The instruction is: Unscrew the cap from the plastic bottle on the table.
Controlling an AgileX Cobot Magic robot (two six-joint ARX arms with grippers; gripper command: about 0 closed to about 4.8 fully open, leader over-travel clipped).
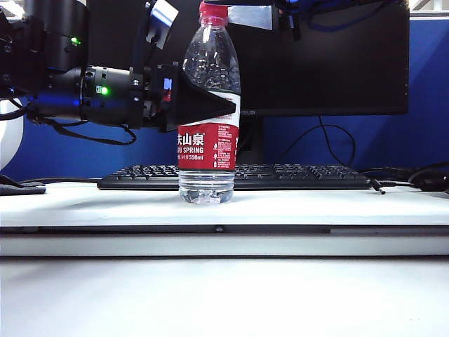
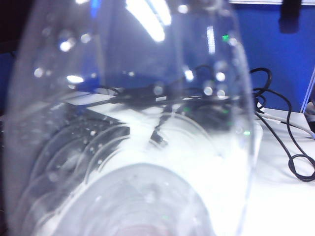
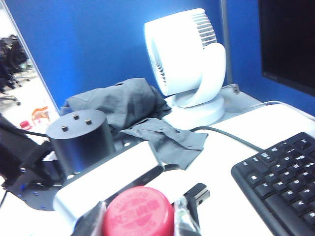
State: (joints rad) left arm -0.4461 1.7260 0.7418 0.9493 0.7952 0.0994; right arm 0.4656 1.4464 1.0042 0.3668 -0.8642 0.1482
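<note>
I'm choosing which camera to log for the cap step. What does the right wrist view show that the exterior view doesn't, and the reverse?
Only the right wrist view: the top face of the red cap, a white desk fan and a grey cloth.

Only the exterior view: the bottle's full height with its red label, standing on the table, clamped at mid-height by the left gripper.

Both: the cap, a monitor, the black keyboard and the blue wall.

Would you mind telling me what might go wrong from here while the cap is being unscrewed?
1. The left hand grips the plastic bottle around its soft upper body; squeezing may buckle it or let it spin.
2. The right hand sits at the cap, barely visible in the exterior view; an off-centre grip could slip.
3. The bottle stands just before the keyboard; tipping could spill water there.
</note>
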